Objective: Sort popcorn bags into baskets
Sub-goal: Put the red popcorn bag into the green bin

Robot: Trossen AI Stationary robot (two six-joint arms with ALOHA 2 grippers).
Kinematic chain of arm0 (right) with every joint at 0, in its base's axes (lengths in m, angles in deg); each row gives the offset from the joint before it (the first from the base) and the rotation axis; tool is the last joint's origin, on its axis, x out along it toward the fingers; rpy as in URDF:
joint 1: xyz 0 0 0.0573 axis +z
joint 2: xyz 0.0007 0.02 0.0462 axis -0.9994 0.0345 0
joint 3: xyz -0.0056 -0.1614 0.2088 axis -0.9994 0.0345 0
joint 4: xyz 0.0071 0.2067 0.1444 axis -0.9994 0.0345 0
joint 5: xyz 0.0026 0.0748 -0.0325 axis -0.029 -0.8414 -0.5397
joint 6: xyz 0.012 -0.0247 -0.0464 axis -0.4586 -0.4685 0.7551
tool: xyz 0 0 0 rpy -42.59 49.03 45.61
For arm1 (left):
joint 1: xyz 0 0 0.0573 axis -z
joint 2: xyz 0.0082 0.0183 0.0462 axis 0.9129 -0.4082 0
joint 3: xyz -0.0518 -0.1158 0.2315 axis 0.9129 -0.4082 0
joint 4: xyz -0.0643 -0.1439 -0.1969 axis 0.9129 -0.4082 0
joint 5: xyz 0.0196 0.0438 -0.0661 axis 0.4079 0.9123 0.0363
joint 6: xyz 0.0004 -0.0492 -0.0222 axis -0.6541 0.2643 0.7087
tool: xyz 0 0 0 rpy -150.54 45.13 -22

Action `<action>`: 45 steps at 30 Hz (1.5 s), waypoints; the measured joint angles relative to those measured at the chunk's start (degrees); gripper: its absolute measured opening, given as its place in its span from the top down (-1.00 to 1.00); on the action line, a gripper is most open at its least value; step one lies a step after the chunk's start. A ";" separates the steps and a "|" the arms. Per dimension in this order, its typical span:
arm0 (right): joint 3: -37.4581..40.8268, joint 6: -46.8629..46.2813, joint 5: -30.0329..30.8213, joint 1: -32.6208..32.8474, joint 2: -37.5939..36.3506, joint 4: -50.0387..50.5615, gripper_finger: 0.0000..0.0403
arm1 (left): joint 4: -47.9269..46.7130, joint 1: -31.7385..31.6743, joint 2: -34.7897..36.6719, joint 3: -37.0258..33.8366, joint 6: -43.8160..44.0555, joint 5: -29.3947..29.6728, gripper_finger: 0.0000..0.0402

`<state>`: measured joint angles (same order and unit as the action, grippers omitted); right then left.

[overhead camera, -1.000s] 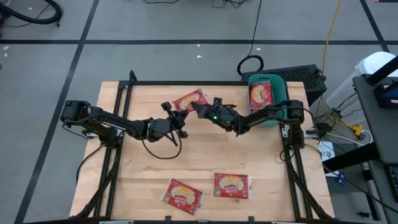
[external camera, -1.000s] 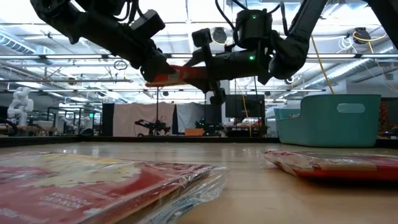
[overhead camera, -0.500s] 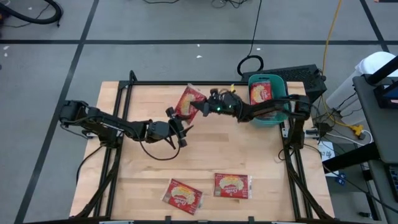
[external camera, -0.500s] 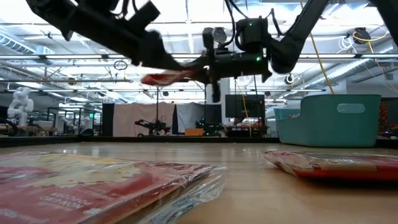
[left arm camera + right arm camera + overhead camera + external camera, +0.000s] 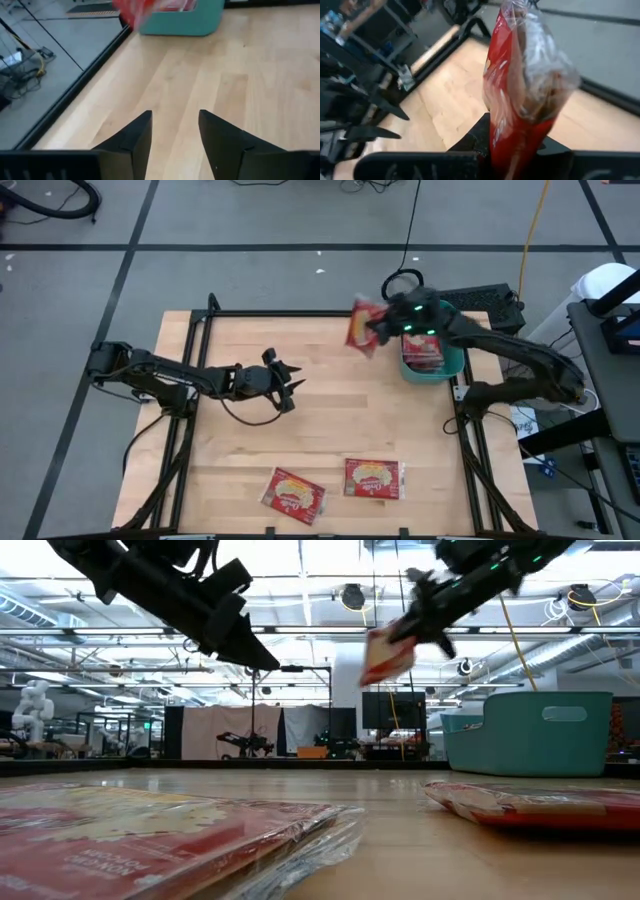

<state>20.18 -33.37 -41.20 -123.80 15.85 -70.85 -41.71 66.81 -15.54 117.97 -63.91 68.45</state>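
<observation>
Since a second ago my right hand (image 5: 372,330) has carried the popcorn bag (image 5: 361,327), pinched by one edge, toward the teal basket (image 5: 452,363), while my empty left hand (image 5: 289,377) hangs parted over the counter (image 5: 330,430); that swinging bag could slip out short of the rim.

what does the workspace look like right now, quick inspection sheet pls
surface: wooden table, black frame around it
job's things: teal basket at the table's far right corner, bags inside; two popcorn bags flat near the front edge; one bag in the air beside the basket
clutter: nothing seen on the table
grippers: right claw shut on the airborne bag; left claw open and empty over mid-table
cables: black loop and yellow cable on the floor behind the table
surroundings: grey floor, equipment to the right, open lab hall behind
</observation>
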 joint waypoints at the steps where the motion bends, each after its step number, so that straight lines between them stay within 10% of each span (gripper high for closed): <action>1: 0.00 0.40 -1.00 -1.72 -2.49 1.89 0.85 | 0.19 -0.27 0.02 0.00 0.45 -0.50 0.21; 9: -2.57 12.69 -13.65 -18.43 -13.79 23.80 0.85 | 3.05 -0.41 0.02 -0.01 -0.64 -3.86 0.29; 19: -5.53 26.93 0.06 -29.11 -13.81 46.51 0.85 | 6.52 -0.46 0.00 -0.02 -3.35 -4.31 0.30; 45: -5.48 30.58 15.48 -22.45 -9.65 51.45 0.38 | 8.00 -3.14 0.00 -0.07 -3.12 -8.44 0.30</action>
<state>14.70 -2.78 -25.72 -146.25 6.20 -19.41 -33.71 63.67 -15.54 117.91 -67.02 60.01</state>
